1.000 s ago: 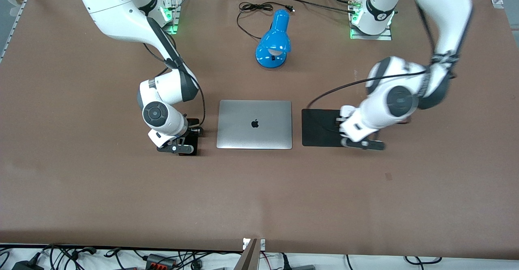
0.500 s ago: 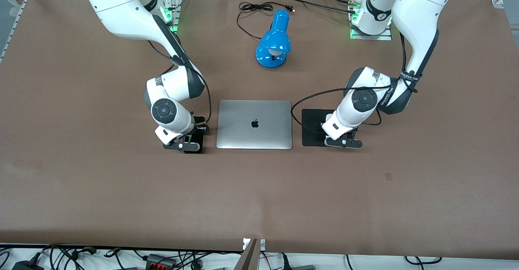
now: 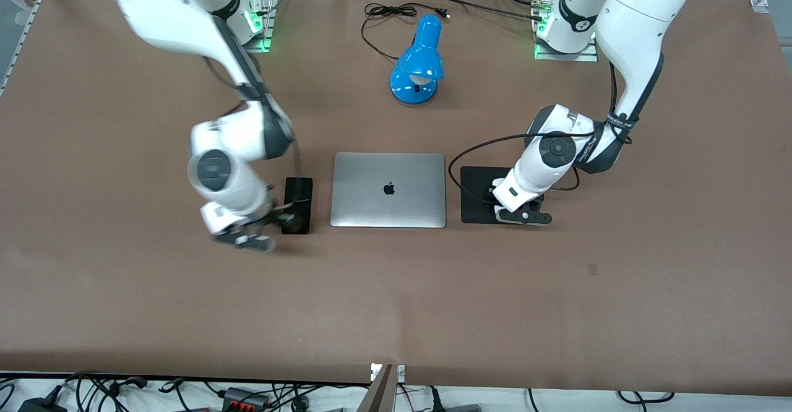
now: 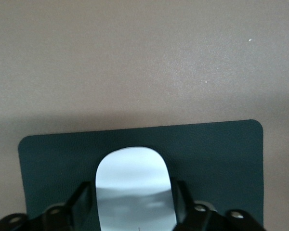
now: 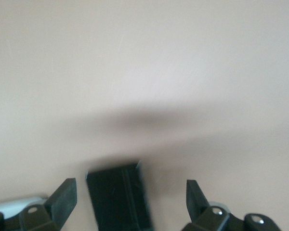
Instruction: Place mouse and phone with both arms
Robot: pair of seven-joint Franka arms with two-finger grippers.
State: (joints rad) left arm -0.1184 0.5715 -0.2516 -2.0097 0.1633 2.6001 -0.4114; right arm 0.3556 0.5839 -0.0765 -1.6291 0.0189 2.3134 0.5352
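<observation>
The black phone (image 3: 297,205) lies flat on the table beside the laptop (image 3: 388,189), toward the right arm's end. My right gripper (image 3: 247,237) is open just off the phone's near end, not touching it. In the right wrist view the phone (image 5: 118,197) lies between the spread fingers (image 5: 65,192) of the right gripper (image 5: 129,188) with gaps on both sides. My left gripper (image 3: 523,215) is low over the black mouse pad (image 3: 476,192). In the left wrist view, the left gripper (image 4: 134,197) is opening around the white mouse (image 4: 132,178) at the pad (image 4: 221,154). The front view hides the mouse.
A blue desk lamp (image 3: 417,65) with a black cable (image 3: 390,13) lies farther from the front camera than the laptop. The brown table stretches bare toward the front camera.
My right gripper has let go of the phone and drawn away toward the front camera. My left gripper came down to the mouse pad with the mouse, then began to open.
</observation>
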